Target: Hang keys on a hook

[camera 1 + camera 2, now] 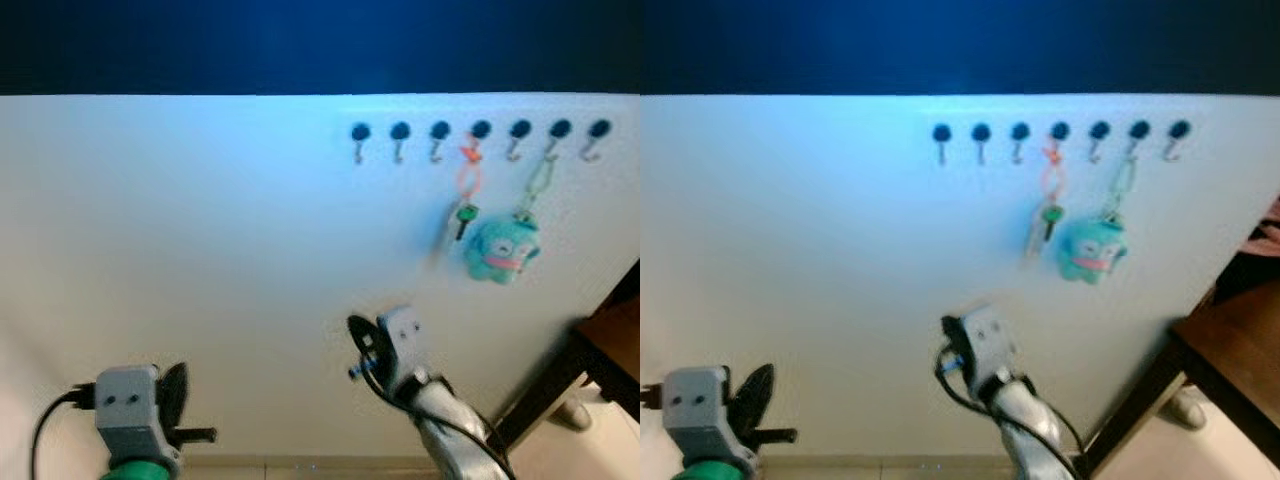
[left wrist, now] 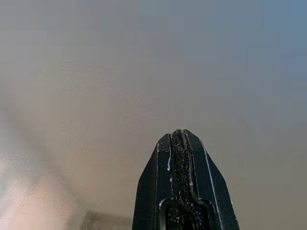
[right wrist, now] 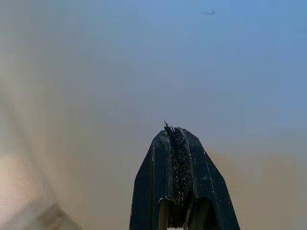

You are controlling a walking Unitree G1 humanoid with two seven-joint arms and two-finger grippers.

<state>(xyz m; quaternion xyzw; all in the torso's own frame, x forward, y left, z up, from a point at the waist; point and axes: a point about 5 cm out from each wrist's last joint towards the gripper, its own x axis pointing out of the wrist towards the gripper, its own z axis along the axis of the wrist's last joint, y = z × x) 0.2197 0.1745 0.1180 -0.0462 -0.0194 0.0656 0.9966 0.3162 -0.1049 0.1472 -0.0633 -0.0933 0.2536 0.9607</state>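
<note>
The keys (image 1: 464,212) hang from the fourth hook (image 1: 479,133) on the wall, up and right of the nearer right gripper (image 1: 362,340), pressed together and empty like the left gripper (image 1: 178,392)

Left gripper (image 2: 181,139), right gripper (image 3: 173,136) low (fingers pressed together).

Seven black hooks (image 1: 479,130) run in one row across the upper right of the head view. Two things hang from that row: one set of keys (image 1: 463,213) on an orange loop and one teal plush keychain (image 1: 501,250). Two grippers show at the bottom, the left gripper (image 1: 176,395) and right gripper (image 1: 362,345).
</note>
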